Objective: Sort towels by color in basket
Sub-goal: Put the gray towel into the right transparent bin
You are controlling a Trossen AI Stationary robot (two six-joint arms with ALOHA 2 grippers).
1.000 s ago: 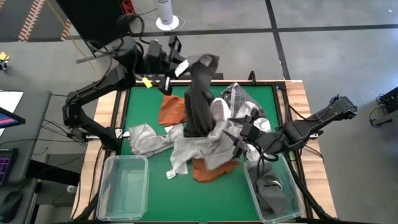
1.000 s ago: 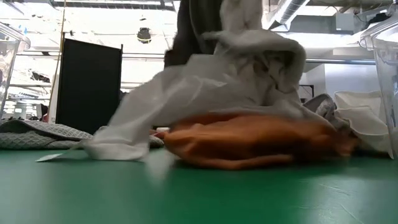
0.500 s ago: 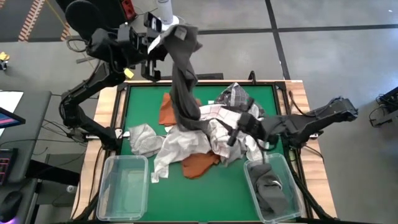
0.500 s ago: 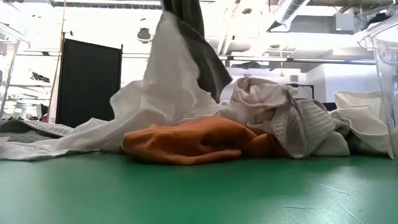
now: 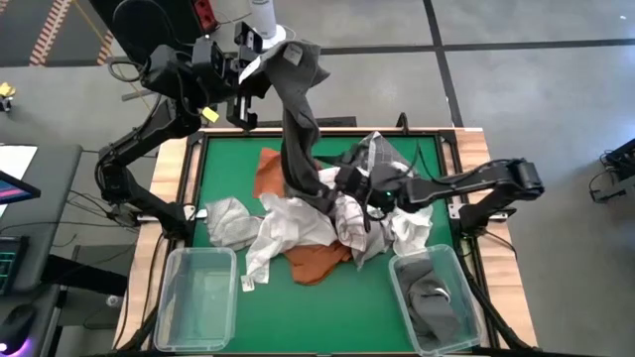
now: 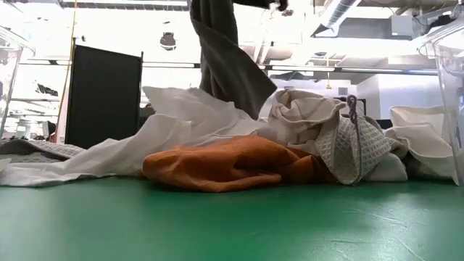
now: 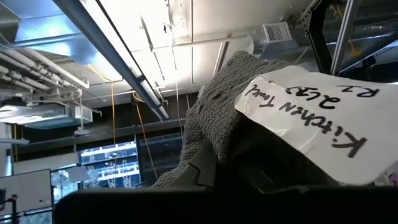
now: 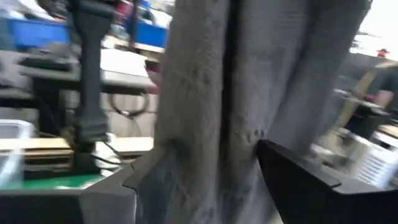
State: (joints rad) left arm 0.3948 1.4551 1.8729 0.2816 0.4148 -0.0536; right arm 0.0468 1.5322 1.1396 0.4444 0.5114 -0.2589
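Note:
My left gripper (image 5: 260,67) is raised beyond the table's far left corner, shut on a dark grey towel (image 5: 298,129). The towel hangs down to a pile of towels (image 5: 327,213) on the green mat. In the pile lie white towels (image 6: 181,119), a rust orange towel (image 6: 232,163) and a checked towel (image 5: 377,154). My right gripper (image 8: 217,180) reaches level from the table's right, open. Its fingers stand on either side of the hanging dark grey towel (image 8: 249,93), well above the pile. My left gripper holds the dark grey towel by its upper end, which bears a white label (image 7: 311,118). The bunched cloth (image 7: 230,124) covers the fingers, so the kind of hold does not show. The towel hangs below, its lower end (image 5: 313,188) in the pile. Whether my right gripper touches the towel, I cannot tell.
A clear bin (image 5: 198,297) stands at the near left of the mat. A second clear bin (image 5: 437,302), at the near right, holds dark grey cloth. Another orange towel (image 5: 273,174) lies at the far left of the pile. Bare green mat (image 6: 232,225) lies near the front edge.
My left gripper has risen toward the far left, drawing the dark grey towel up out of the pile; it then kept still. A white towel lifted with it has fallen back onto the pile. My right gripper has swung from over the right side of the pile toward the hanging towel, staying open.

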